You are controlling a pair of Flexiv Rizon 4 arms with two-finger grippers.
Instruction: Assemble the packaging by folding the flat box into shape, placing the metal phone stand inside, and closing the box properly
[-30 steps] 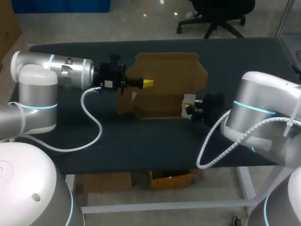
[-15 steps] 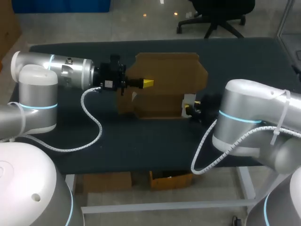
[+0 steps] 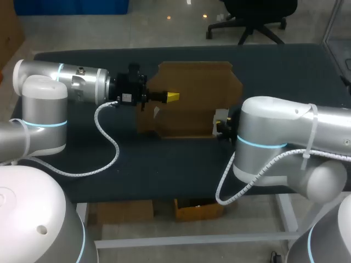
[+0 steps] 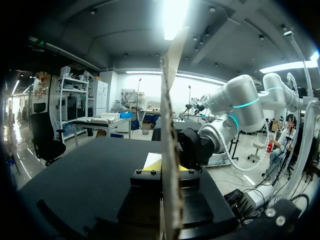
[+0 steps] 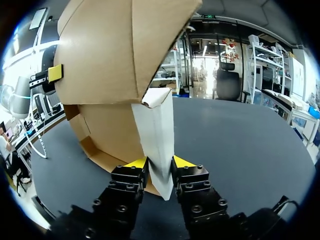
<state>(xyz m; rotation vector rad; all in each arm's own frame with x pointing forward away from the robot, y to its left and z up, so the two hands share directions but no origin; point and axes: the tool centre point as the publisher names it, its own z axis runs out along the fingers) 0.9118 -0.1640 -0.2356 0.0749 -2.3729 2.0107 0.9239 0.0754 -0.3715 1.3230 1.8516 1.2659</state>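
Observation:
A brown cardboard box (image 3: 192,98), partly folded, stands on edge mid-table. My left gripper (image 3: 171,97) is shut on one of its upright panels; in the left wrist view that panel (image 4: 169,150) runs edge-on between the fingers of the left gripper (image 4: 167,167). At the box's near right corner, my right gripper (image 3: 219,126) holds a white flap (image 3: 221,116). The right wrist view shows the flap (image 5: 157,135) pinched from both sides by the right gripper (image 5: 159,164), with the box (image 5: 110,55) rising ahead. The left gripper's yellow tip (image 5: 55,73) shows on the box's far side.
The dark table (image 3: 164,164) carries the box alone. My right arm's thick grey link (image 3: 285,137) hangs over the table's front right and hides its own wrist. The left arm's white cable (image 3: 107,142) loops down over the table's left part.
My right arm's thick link has swung leftward over the table's front right, covering more of its wrist. The box and the left arm have stayed put.

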